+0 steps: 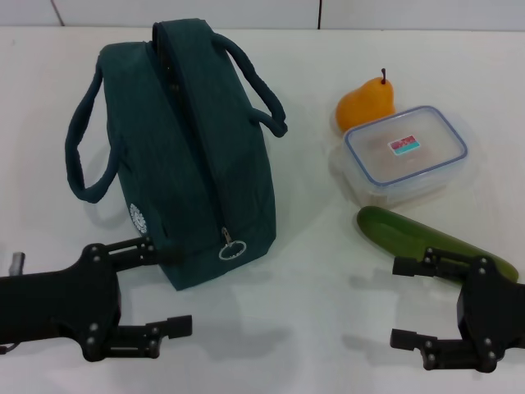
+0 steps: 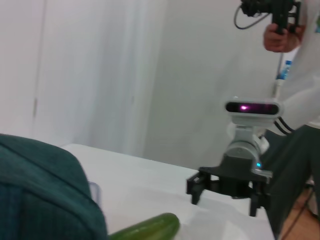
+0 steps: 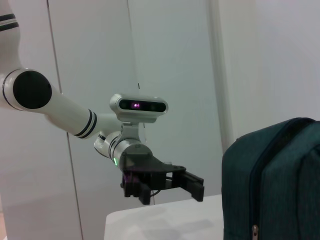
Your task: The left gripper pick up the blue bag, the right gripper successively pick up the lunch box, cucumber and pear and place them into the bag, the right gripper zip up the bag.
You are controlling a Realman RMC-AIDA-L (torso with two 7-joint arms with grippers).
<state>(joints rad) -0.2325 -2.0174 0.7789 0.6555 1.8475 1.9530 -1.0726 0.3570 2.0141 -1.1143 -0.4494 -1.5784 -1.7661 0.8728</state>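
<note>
The blue bag [image 1: 189, 148] lies zipped shut on the white table, its ring zip pull [image 1: 232, 249] facing me and its two loop handles hanging out to the sides. Its end also shows in the left wrist view [image 2: 45, 195] and the right wrist view [image 3: 272, 185]. The lunch box [image 1: 406, 153] sits right of the bag, the pear [image 1: 367, 103] just behind it, the cucumber [image 1: 435, 242] in front of it. My left gripper [image 1: 168, 287] is open beside the bag's near end. My right gripper [image 1: 408, 302] is open, over the near end of the cucumber.
The table's far edge meets a white wall [image 1: 262, 12]. In the left wrist view a person [image 2: 295, 100] stands beyond the right arm, holding a camera.
</note>
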